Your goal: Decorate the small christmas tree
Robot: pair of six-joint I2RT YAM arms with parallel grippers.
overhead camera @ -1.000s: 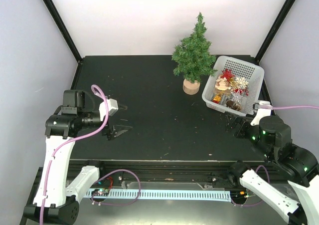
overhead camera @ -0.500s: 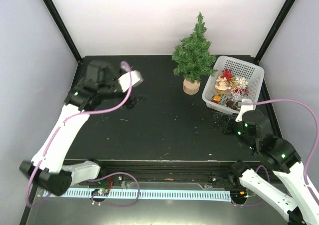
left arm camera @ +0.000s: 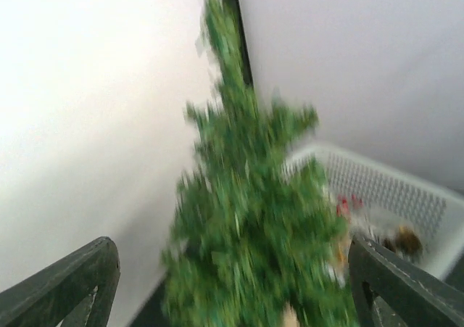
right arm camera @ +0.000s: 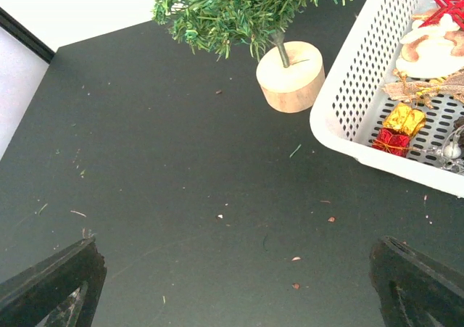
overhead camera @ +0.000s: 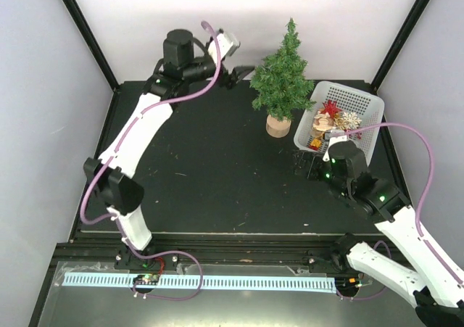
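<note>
Right pincer (overhead camera: 306,169): fingers spread wide, nothing between them, high above the black desk (overhead camera: 203,160) toward its right edge, just beside the near-left corner of the white basket (overhead camera: 346,89).

Basket: perforated, set at an angle in the far-right corner of the desk. It holds ornaments, among them a red gift box (right arm camera: 392,142), a gold gift box (right arm camera: 406,117) and a red star (overhead camera: 330,109).

The small christmas tree (overhead camera: 283,80): upright on its round wooden base (overhead camera: 278,126), near the far edge of the desk and right of the middle, just beside the basket's left wall. Its branches are green and hold no ornaments.

Left pincer (overhead camera: 241,72): raised above the far edge, level with the tree's upper branches and just to their left. Its fingers are wide apart and empty; its wrist view is blurred, with the tree framed between them.
</note>
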